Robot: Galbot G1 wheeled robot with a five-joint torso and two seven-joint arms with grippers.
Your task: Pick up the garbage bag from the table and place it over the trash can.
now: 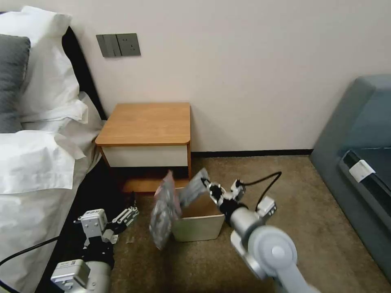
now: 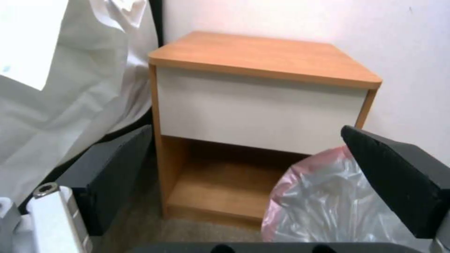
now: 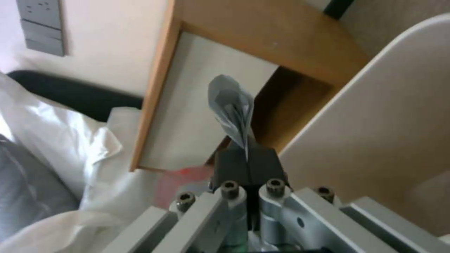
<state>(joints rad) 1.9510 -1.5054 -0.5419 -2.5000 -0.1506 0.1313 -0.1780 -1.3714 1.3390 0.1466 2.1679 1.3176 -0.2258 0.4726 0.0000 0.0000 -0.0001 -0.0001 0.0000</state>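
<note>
Hanging from the right gripper (image 1: 205, 184), the garbage bag (image 1: 165, 211) droops in the head view over the left rim of the trash can (image 1: 198, 228), most of its crinkled plastic spilling outside the bin toward the carpet, while the table (image 1: 146, 122) stands behind with its top bare. The left gripper (image 1: 128, 213) waits low beside the bed (image 1: 36, 162), its fingers spread wide and holding nothing. From the left wrist view, the bag (image 2: 328, 200) shows its pinkish edge just past one dark pad, with the table (image 2: 262, 59) beyond; the bag's mouth looks bunched rather than opened. From the right wrist view, the right gripper (image 3: 247, 165) has its fingers pressed together on a thin twist of the bag (image 3: 232, 109), and the trash can (image 3: 375, 140) wall rises close alongside. The risk, as I judge it, is that so narrow a pinch lets the slick film slide free, or that the bag simply drapes down one side instead of opening across the rim. Dragging it could also tip or shove the light bin.
</note>
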